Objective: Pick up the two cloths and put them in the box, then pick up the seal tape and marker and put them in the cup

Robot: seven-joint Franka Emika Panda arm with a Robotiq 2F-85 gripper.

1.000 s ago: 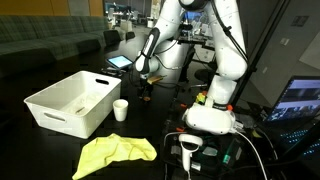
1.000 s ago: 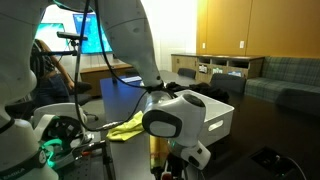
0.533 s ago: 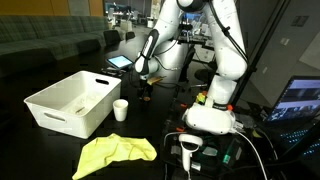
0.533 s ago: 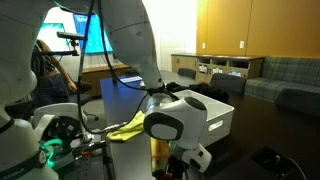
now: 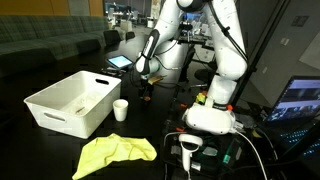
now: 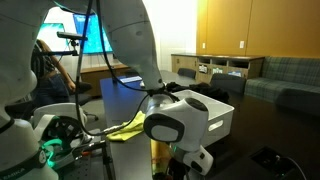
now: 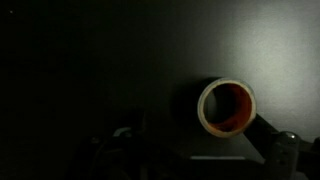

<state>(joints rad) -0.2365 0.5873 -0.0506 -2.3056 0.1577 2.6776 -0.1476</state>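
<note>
Black table [image 5: 40,150], grey sofa [image 5: 45,42], lit laptop screen [image 5: 300,100]

The white jointed robot arm [image 5: 225,60] rises from its base on the right, arches over and reaches down leftward; its dark gripper [image 5: 146,85] points downward, jaws spread wide.

box [image 5: 68,103]: left on the table [image 5: 35,150]
cup [image 5: 120,110]: just right of the box
cloth [image 5: 115,153]: near side, before the cup
tape [image 7: 227,106]: flat on the table
</note>
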